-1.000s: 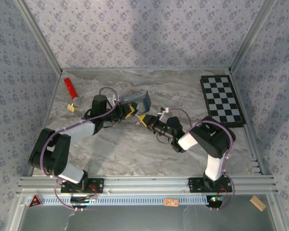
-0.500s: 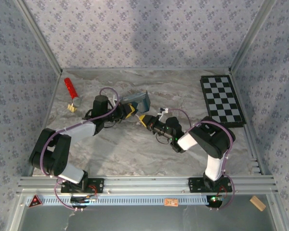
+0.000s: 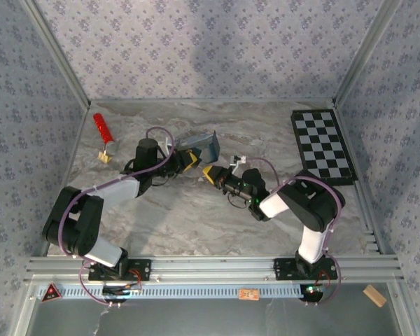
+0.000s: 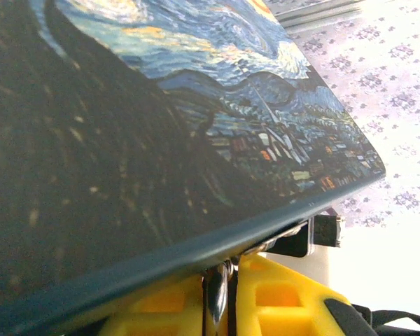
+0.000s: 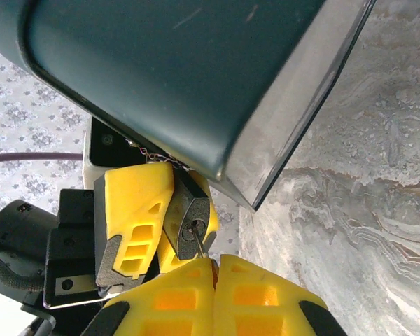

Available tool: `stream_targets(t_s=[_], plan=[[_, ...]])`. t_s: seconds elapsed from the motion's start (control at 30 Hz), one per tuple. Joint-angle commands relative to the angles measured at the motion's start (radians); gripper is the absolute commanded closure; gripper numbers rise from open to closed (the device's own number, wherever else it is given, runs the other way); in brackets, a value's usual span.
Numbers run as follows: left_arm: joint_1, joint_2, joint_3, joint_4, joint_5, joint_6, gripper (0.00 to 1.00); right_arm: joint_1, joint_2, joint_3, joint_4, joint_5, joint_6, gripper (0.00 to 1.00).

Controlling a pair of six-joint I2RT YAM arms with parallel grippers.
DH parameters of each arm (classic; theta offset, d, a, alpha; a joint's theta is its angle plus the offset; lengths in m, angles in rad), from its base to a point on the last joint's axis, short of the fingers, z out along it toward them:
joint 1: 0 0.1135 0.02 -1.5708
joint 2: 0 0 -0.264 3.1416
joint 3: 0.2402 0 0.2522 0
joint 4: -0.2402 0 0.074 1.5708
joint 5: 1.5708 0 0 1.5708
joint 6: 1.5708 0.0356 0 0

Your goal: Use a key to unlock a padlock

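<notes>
Left gripper (image 3: 189, 162): yellow plastic jaws grasping padlock (image 5: 190, 215), a small dark blocky metal body beside tin (image 4: 196, 105) corner. Right gripper (image 3: 211, 173): jaws clenched on key (image 5: 200, 243), thin steel blade tip at round keyhole. Tin glossy, swirly blue painted night sky. Bench (image 5: 364, 210) grey marbled

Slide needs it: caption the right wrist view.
Right gripper holds key tip at padlock pinched by left gripper, beside blue tin.

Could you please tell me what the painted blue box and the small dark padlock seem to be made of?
The blue rectangular box with the starry-night print looks like glossy printed tinplate: its bare edge band shines silver. The small dark grey padlock looks like matt coated metal, with a paler keyhole ring; a plastic shell is possible.
</notes>
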Motion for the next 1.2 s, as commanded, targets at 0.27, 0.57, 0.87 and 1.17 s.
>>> stream_targets(t_s=[0.27,0.57,0.87,1.17], plan=[[-0.094,-0.033,-0.002,0.184,0.097,-0.018,1.0,-0.001,-0.036,0.028,0.049,0.003,0.036,1.0],[-0.092,-0.044,0.015,0.118,0.091,0.023,1.0,-0.008,-0.049,-0.003,0.039,0.007,-0.013,1.0],[-0.084,-0.051,0.043,-0.048,0.017,0.133,1.0,-0.007,-0.13,-0.001,-0.187,-0.006,-0.166,1.0],[-0.082,-0.025,0.05,-0.052,0.014,0.141,1.0,-0.004,-0.088,0.006,-0.211,-0.039,-0.211,1.0]])
